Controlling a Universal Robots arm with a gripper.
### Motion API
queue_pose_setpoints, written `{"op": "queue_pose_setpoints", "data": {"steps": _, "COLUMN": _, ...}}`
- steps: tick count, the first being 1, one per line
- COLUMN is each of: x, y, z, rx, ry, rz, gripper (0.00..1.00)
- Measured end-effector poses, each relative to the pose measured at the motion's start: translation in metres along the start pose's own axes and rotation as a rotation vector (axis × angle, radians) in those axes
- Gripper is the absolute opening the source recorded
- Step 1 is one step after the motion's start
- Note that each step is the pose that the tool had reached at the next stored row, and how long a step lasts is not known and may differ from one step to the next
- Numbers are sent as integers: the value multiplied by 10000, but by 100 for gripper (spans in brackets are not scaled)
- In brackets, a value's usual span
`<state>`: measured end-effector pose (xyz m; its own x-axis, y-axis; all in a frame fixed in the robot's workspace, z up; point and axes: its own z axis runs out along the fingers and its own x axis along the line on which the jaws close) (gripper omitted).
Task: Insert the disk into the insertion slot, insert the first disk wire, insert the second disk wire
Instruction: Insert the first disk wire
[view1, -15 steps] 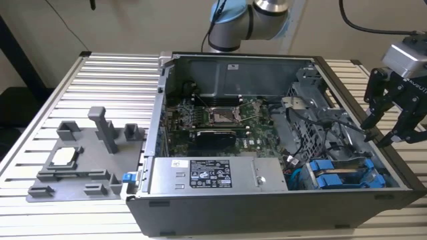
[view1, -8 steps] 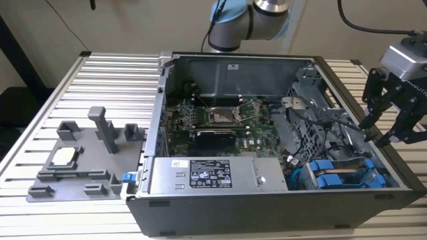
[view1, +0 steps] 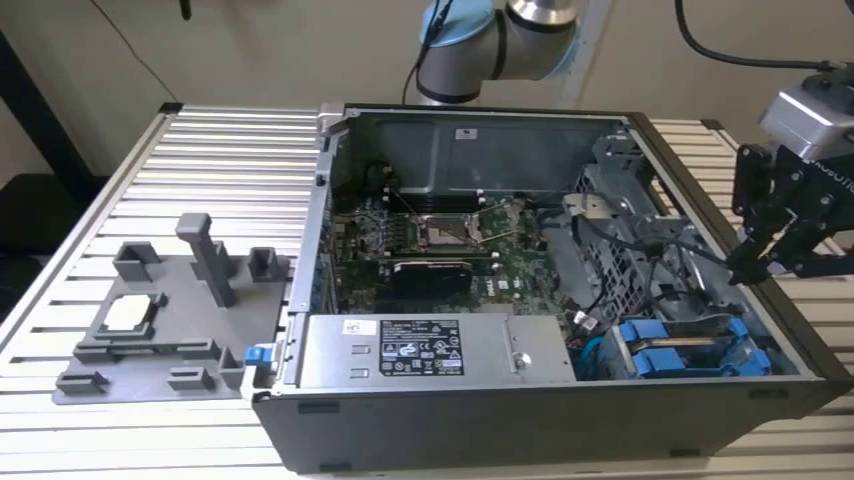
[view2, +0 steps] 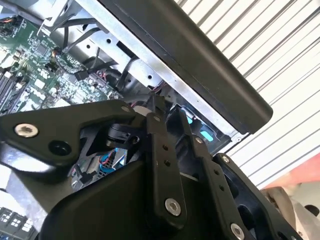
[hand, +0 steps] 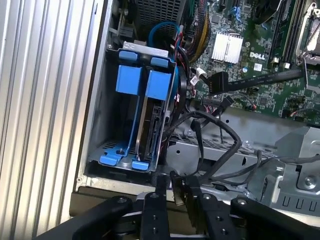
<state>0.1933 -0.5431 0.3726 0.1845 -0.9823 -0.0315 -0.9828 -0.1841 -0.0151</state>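
Fixture (view1: 160, 320) of grey moulded plastic lies at the exterior view's left, well apart from the black gripper (view1: 750, 272); next comes the open black computer case (view1: 534, 415). Inside, near the gripper, the silver-grey disk (hand: 150, 120) in its bright blue carrier stands in the grey sheet-metal insertion slot (hand: 106, 150). Whether the gripper grasps anything, I cannot tell.

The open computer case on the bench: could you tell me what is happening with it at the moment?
A robot arm is working on the case. Its pincer hangs over the case's edge at the exterior view's right, near the drive cage. The disk in its blue carrier appears seated in the cage beside an empty blue carrier. Loose black cables lie next to it.
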Motion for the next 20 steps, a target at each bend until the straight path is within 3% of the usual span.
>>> {"op": "queue_pose_setpoints", "data": {"steps": 1, "x": 0, "y": 0, "z": 0, "rx": -1, "ry": 5, "rz": 0, "gripper": 20}}
{"op": "queue_pose_setpoints", "data": {"steps": 12, "x": 4, "y": 2, "z": -1, "rx": -3, "ry": 14, "rz": 0, "gripper": 19}}
{"op": "queue_pose_setpoints", "data": {"steps": 20, "x": 72, "y": 112, "z": -4, "rx": 10, "ry": -14, "rz": 0, "gripper": 19}}
